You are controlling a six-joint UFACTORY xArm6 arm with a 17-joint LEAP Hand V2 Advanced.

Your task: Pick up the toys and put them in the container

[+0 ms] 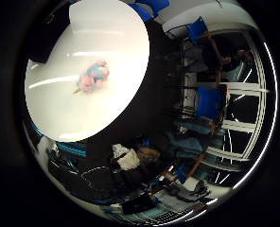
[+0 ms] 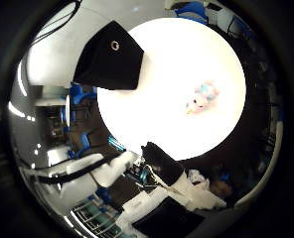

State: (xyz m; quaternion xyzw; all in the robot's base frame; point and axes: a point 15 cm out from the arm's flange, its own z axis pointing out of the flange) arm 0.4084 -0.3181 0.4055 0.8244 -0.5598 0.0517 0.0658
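A small soft toy (image 1: 93,76), pink, white and pale blue, lies on a round white table (image 1: 74,38). The right thumb side palm view shows the toy (image 2: 200,97) towards one side of the table (image 2: 177,59). A black container (image 2: 112,55) stands at the table's rim, away from the toy. My hand (image 2: 152,171) is high above the table. The white and black parts of my other arm and body reach in from the view's edge. The toy looks small, so it is far from the palm.
Blue chairs (image 1: 208,99) stand on the floor beside the table, near tall windows (image 1: 244,104). Desks and boxes with clutter (image 1: 131,156) stand on the floor past the table's edge. More blue chairs (image 2: 82,97) stand beyond the container.
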